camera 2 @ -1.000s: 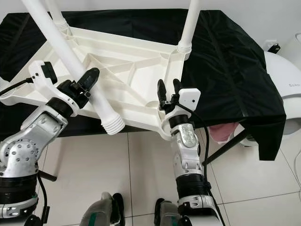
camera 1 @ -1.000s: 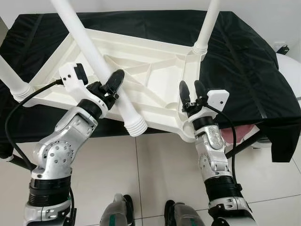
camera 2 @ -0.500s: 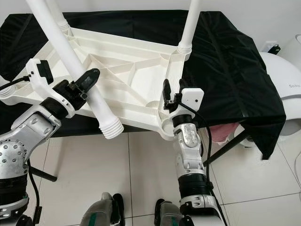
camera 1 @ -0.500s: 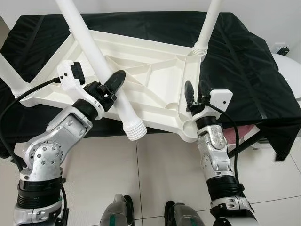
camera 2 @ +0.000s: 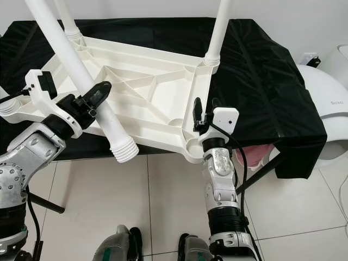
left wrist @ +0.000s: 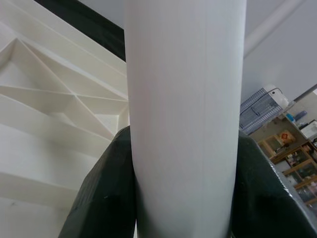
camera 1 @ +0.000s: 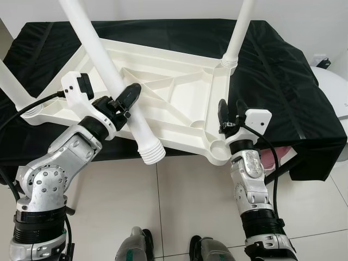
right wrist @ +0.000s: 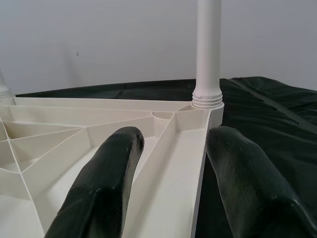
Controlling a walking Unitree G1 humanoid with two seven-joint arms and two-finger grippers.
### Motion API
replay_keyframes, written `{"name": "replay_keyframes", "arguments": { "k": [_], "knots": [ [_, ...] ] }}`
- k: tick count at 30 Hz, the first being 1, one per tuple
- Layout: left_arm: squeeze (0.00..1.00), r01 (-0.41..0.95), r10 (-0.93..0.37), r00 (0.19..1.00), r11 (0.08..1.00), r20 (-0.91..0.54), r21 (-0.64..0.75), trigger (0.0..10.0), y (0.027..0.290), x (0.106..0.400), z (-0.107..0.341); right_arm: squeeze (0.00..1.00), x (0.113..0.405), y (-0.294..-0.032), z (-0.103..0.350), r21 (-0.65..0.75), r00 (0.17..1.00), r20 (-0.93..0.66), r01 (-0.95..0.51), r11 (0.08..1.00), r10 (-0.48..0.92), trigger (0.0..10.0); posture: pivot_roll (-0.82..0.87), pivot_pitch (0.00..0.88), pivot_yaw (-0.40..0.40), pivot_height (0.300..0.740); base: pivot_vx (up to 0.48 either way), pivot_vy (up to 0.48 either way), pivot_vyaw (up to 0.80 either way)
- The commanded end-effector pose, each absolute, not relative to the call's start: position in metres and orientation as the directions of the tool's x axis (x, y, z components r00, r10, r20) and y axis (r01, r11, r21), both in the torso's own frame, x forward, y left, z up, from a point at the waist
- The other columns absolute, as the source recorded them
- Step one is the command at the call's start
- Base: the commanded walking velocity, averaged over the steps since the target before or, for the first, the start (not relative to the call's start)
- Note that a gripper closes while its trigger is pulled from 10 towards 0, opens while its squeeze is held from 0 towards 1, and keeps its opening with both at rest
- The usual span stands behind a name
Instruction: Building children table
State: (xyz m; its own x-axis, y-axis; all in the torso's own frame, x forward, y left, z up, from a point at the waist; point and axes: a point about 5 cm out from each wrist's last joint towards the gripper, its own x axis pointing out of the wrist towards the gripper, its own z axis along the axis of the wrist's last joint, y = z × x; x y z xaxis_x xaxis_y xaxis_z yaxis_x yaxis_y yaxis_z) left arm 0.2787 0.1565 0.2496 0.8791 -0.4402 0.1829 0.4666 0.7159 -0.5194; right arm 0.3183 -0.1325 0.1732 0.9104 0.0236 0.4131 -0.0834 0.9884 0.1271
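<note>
Left eye view: upturned white tabletop (camera 1: 163, 98) lying ribbed side up on a black cloth (camera 1: 283, 81) over a stand. Left gripper (camera 1: 124, 103) clamped round a loose white leg (camera 1: 111, 81), held slanting above the tabletop's near-left part, threaded end (camera 1: 152, 153) hanging past the near edge over the tiled floor (camera 1: 179, 206). Left wrist view: leg pressed between both black fingers (left wrist: 106, 193). Right gripper (camera 1: 229, 111) parted, poised at the near-right corner, straddling the tabletop's right edge rail just behind the empty socket (camera 1: 216, 145). Upright leg (camera 1: 239, 32) screwed into the far-right corner. Partly readable grey lettering on a white appliance (camera 2: 326, 98) at the far right, too small to make out
</note>
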Motion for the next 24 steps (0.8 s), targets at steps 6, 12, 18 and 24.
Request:
{"name": "replay_keyframes", "arguments": {
  "k": [6, 12, 18, 24],
  "knots": [
    [0.0, 0.652, -0.583, 0.753, 0.602, 0.305, -0.461, 10.0, 0.1467, 0.2647, 0.2556, 0.0, 0.3168, -0.1344, 0.1723, 0.123, 0.913, 0.407, -0.088, 0.989, 0.03, 10.0, 0.0, 0.12, -0.022, 0.74, 0.0, 0.0, 0.0],
    [0.0, 0.65, -0.585, 0.755, 0.605, 0.296, -0.461, 10.0, 0.1472, 0.2641, 0.2535, 0.0, 0.3173, -0.1329, 0.1719, 0.139, 0.918, 0.395, -0.1, 0.985, 0.038, 10.0, 0.0, 0.125, -0.024, 0.74, 0.0, 0.0, 0.0],
    [0.0, 0.654, -0.595, 0.75, 0.603, 0.288, -0.457, 10.0, 0.1454, 0.2641, 0.2523, 0.0, 0.3159, -0.1325, 0.1716, 0.13, 0.919, 0.39, -0.11, 0.985, 0.052, 10.0, 0.0, 0.133, -0.027, 0.74, 0.0, 0.0, 0.0],
    [0.0, 0.669, -0.61, 0.737, 0.599, 0.29, -0.439, 10.0, 0.1446, 0.2634, 0.2548, 0.0, 0.3155, -0.1356, 0.1722, 0.132, 0.926, 0.375, -0.109, 0.985, 0.052, 10.0, -0.01, 0.138, -0.025, 0.74, 0.0, 0.0, 0.0]
  ]
}}
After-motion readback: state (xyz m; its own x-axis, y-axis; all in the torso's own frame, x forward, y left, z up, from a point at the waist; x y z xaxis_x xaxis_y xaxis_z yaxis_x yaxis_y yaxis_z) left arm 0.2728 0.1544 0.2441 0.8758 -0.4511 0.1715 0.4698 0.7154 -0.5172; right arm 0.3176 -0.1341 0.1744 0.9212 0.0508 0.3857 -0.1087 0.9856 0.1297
